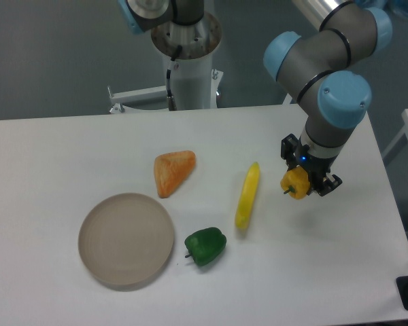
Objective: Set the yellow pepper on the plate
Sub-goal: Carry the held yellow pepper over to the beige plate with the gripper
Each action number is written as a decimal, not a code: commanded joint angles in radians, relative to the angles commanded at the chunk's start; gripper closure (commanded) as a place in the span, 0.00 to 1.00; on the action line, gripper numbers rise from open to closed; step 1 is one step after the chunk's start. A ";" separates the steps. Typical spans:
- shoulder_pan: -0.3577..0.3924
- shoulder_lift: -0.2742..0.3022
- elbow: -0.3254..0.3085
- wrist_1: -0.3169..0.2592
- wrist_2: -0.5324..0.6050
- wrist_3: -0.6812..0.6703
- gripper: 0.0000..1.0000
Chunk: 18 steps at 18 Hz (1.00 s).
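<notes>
The yellow pepper (295,183) is small, chunky and yellow-orange, with a short dark stem pointing left. My gripper (304,180) is shut on it at the right side of the table, and it hangs well above the surface. The round beige plate (126,238) lies at the front left, far from the gripper, with nothing on it.
A long slender yellow vegetable (247,195) lies just left of the gripper. A green bell pepper (205,246) sits next to the plate's right rim. An orange wedge-shaped piece (173,172) lies above the plate. The arm's base post (188,61) stands at the table's back edge.
</notes>
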 joint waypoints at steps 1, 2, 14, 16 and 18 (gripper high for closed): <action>0.000 -0.002 0.000 0.002 0.002 -0.002 0.37; 0.000 -0.003 0.002 0.002 0.003 -0.002 0.37; -0.210 0.078 -0.061 -0.005 -0.064 -0.246 0.38; -0.254 0.078 -0.067 0.001 -0.095 -0.303 0.38; -0.297 0.078 -0.069 0.014 -0.120 -0.389 0.38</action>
